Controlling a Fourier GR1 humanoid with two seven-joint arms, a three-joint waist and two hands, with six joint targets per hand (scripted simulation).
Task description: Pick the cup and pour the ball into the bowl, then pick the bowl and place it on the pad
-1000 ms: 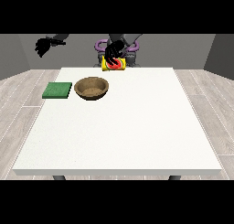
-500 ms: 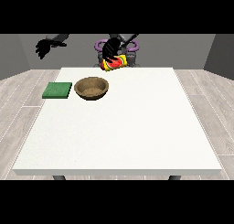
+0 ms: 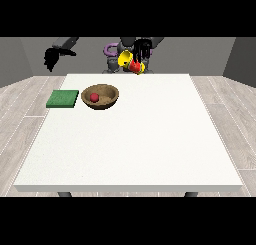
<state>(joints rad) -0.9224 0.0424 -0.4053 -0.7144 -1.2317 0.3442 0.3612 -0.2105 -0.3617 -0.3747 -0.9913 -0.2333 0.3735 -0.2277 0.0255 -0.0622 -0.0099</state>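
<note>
A white desk (image 3: 130, 139) stands on pale plank floor (image 3: 30, 104) before grey walls (image 3: 200, 54). A wooden bowl (image 3: 101, 97) holds a red ball (image 3: 94, 96). Left of the bowl lies a green pad (image 3: 63, 98). Above the bowl's far right, the hand at the view's right (image 3: 141, 50) has its fingers clamped on a tilted cup (image 3: 131, 62). The hand at the view's left (image 3: 52, 56) hangs with fingers apart.

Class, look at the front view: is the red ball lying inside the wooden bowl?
Yes, the red ball lies inside the wooden bowl, beside the green pad.
</note>
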